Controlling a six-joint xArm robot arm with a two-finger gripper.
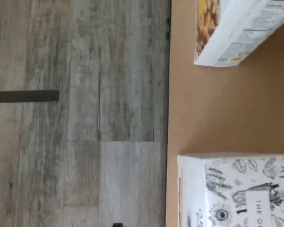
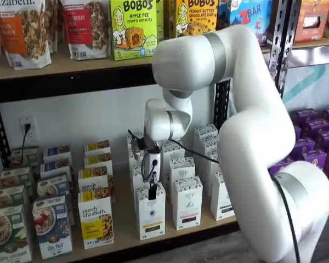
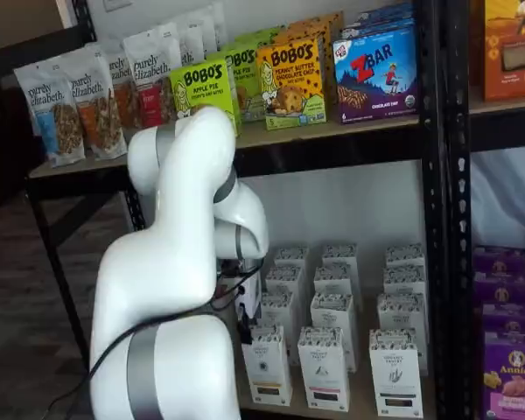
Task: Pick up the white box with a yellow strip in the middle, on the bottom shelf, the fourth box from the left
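Now I hover my pincer [image 2: 152,189], jaws spread empty, above the white box [image 2: 151,215]; next I descend toward six o'clock, straddling it.

Tall narrow white carton [image 2: 151,211]: matt paperboard, dark printed speckle near top. Light tan bottom shelf board [image 2: 126,233]: smooth matt wood, black metal front rail. Glossy white plastic arm shell [image 2: 252,142] with grey bands. Grey wood-grain plank floor [image 1: 75,118], matt.

The robot arm [image 2: 252,137] is big, round and shiny white, with grey bands and a thin black cable [image 2: 288,213].
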